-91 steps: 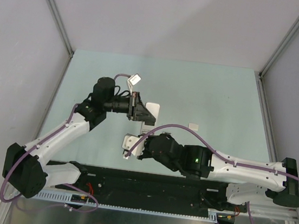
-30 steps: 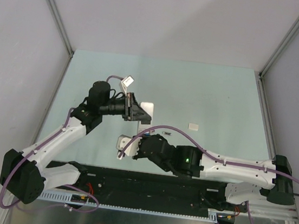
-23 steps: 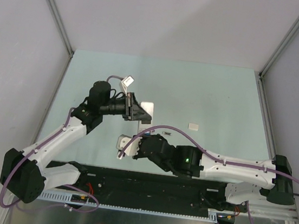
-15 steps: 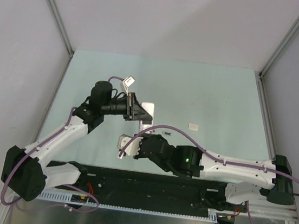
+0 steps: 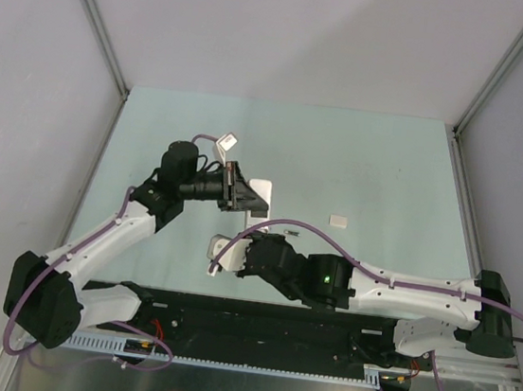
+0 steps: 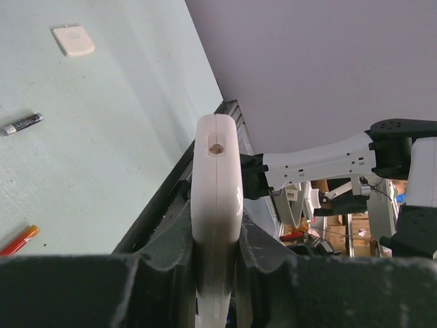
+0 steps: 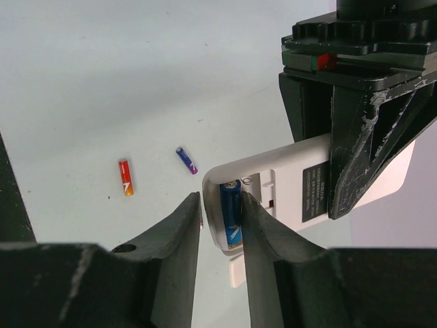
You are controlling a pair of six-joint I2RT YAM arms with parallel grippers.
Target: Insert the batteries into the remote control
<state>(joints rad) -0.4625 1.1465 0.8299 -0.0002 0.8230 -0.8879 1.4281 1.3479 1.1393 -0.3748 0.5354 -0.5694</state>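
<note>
While the left gripper (image 6: pixel 216 249) clamps the remote (image 6: pixel 216 171) by its front and back faces and holds it off the table (image 5: pixel 371 161), the right gripper (image 7: pixel 220 205) sits at the remote's free end. Its fingers (image 7: pixel 179 232) are slightly apart, one on each side of the blue battery (image 7: pixel 231 212). That battery lies in the open bay at the end of the remote's white back, next to a printed label; whether it is pressed fully home I cannot tell. In the right wrist view the finger on the left stands clear of the remote's edge, and the other is just beside the battery. Seen from above, the remote is near the middle of the table, between the two grippers. On the table lie the red battery (image 7: pixel 125 177) and the purple battery (image 7: pixel 186 160), near each other but not touching. The grey battery (image 6: pixel 20 124) lies apart from them, and a small white piece (image 6: pixel 74 39) rests further out, well away from both grippers.
</note>
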